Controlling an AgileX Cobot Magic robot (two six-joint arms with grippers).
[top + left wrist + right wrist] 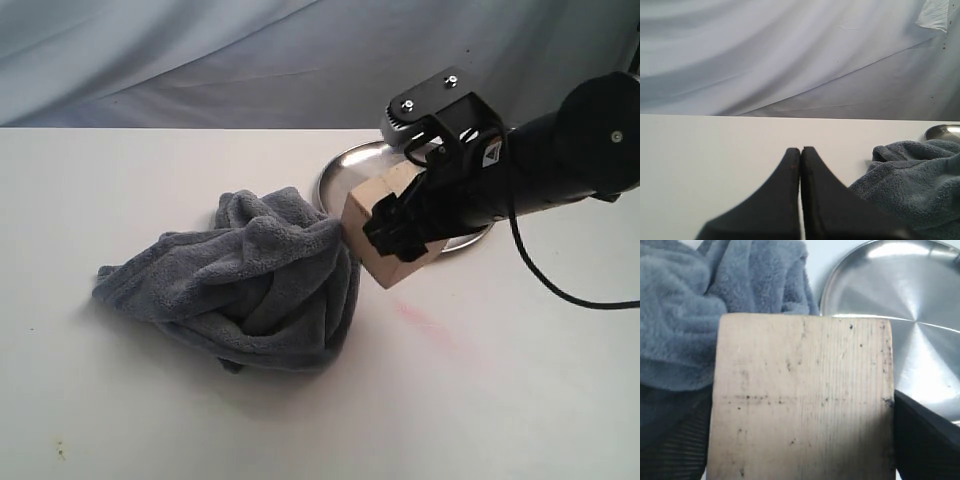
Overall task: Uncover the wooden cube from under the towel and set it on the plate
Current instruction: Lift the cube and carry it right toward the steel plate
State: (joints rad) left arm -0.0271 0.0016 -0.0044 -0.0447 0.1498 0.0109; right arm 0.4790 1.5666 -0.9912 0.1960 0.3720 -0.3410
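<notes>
The wooden cube (372,242) is lifted off the table, held in my right gripper (400,232), whose black fingers are shut on its sides. It hangs between the towel and the plate's near-left rim. Up close, the wooden cube (802,400) fills the right wrist view, with a dark finger (927,440) on each side. The crumpled grey-blue towel (245,280) lies in a heap left of the plate (350,165), a steel dish partly hidden by the arm. My left gripper (801,150) is shut and empty, well above the table, with the towel (912,185) beside it.
Bare white table (150,190) spreads around the towel, with a faint pink smear (425,322) in front of the plate. A pale draped cloth backdrop (200,60) stands behind. The right arm's black cable (560,290) trails over the table.
</notes>
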